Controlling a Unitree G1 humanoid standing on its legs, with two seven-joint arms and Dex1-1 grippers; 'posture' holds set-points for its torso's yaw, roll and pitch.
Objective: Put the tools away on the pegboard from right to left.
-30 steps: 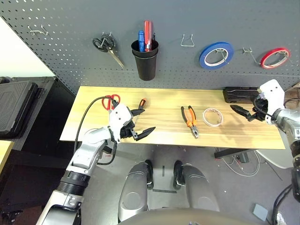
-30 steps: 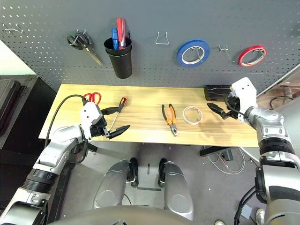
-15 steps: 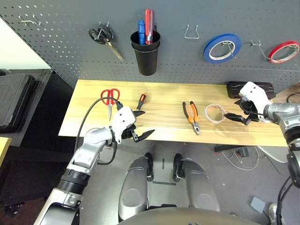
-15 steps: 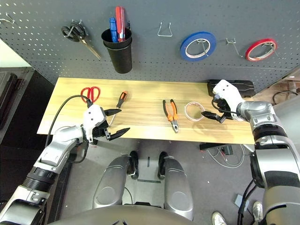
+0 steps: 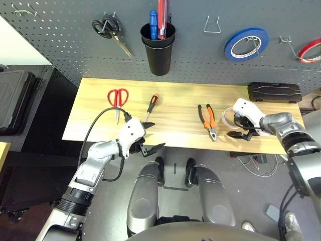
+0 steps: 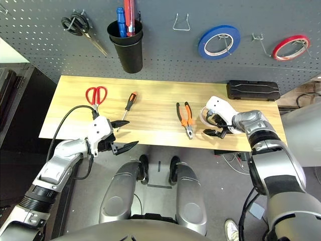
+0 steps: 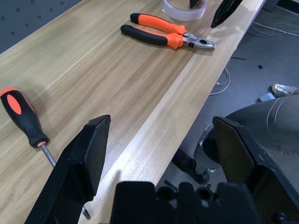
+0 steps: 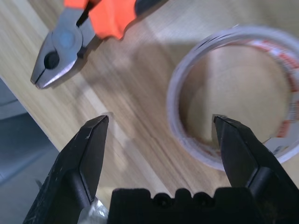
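Observation:
The white tape roll (image 5: 227, 119) lies flat on the wooden table (image 5: 175, 98), right of the orange-and-black pliers (image 5: 206, 119). My right gripper (image 5: 236, 128) is open and low at the roll. In the right wrist view one finger (image 8: 238, 149) stands inside the ring and the other (image 8: 86, 154) outside, with the roll's wall (image 8: 187, 135) between them. The thin screwdriver (image 5: 150, 105) and red-handled scissors (image 5: 118, 98) lie further left. My left gripper (image 5: 153, 135) hangs open and empty over the table's front edge, near the screwdriver (image 7: 23, 116). The pegboard (image 5: 60, 45) rises behind the table.
On the pegboard hang black-handled scissors (image 5: 108, 32), a black cup (image 5: 158, 50) holding tools, a blue tape roll (image 5: 246, 43) and a red tape roll (image 5: 311, 50). Empty wire hooks (image 5: 213, 24) sit between them. A black case (image 5: 275, 93) lies at the table's back right.
My right gripper has come down and leftward from beside the black case to the white tape roll. The left gripper has drawn back a little toward the front edge. The camera has shifted.

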